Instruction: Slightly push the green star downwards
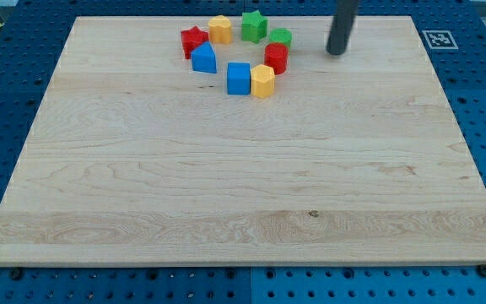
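- Your tip (pixel 336 52) is resting on the table (pixel 226 194) in the upper right of the frame, well apart from the cluster of blocks and to the view's right of it.
- The tool is a bare rod; it has nothing to spread or press together, and it is touching no block.
- The green star (pixel 253 25) is sitting at the top of the ring of blocks, near the table's top edge, upper centre of the frame.
- You are facing a narrow approach: little table is showing above the star, so the tip risks running off the edge as it is going round to get above it.
- The green block (pixel 280 37), its shape unclear, is lying between your tip and the star; a direct sweep leftwards is likely to be knocking it first.
- The yellow block (pixel 219 29) is standing just beside the star on the view's left, so an off-centre push risks turning the star into it.
- The red block (pixel 276 57) is sitting below and to the right of the star; a push that is running long risks crowding it.
- The middle of the ring is looking open, so a short downward nudge is appearing feasible.
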